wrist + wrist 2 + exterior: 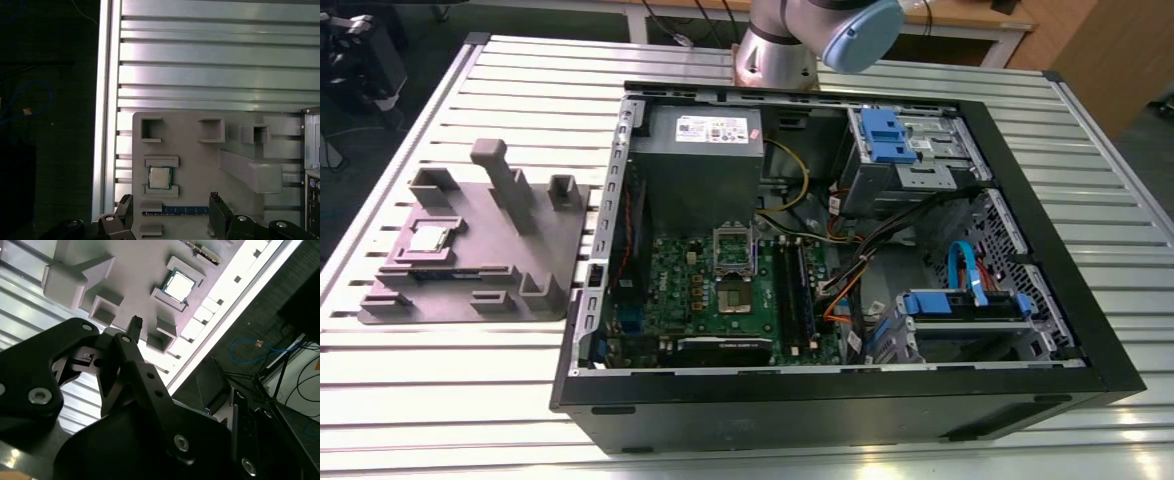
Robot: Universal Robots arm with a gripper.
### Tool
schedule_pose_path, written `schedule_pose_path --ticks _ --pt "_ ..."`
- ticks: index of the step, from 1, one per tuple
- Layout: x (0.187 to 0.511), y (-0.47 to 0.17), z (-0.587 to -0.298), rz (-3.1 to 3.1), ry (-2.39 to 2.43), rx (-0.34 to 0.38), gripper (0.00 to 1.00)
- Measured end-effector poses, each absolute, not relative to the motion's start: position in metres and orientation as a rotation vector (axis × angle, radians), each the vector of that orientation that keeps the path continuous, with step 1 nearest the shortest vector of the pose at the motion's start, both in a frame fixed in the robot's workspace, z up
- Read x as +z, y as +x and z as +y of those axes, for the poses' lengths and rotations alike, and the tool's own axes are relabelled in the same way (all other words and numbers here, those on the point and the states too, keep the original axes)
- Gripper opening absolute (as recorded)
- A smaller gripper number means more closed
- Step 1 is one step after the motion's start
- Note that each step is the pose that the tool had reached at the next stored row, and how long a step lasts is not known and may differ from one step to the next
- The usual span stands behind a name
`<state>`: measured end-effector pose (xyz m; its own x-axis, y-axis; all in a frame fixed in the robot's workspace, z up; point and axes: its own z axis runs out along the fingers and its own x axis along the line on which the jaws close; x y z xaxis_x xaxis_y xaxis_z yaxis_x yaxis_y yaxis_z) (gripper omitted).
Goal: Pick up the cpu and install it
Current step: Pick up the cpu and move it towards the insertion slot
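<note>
**Robot task at its start: the cpu (427,238) lies in its holder, not yet picked up.**

On a slatted metal counter (520,70), a grey fixture (487,250) on the exterior view's left holds the small silver cpu in a square recess. It is well apart from the open computer case (854,415) on the exterior view's right. Inside the case, the socket (735,297) on the green motherboard (680,280) looks bare, and its metal frame appears flipped open on the far side, so nothing seems installed. In the first wrist view the black fingers (218,210) are spread wide with nothing between them. They hang over the fixture near the cpu without touching it. By this showing, both the picking up and the installing are left to do.
</note>
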<state>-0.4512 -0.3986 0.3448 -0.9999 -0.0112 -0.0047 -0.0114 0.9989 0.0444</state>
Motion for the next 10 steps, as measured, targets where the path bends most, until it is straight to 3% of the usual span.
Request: schedule_pose_path --ticks 10 --pt "0.329 -0.452 -0.403 3.136 -0.027 0.07 0.71"
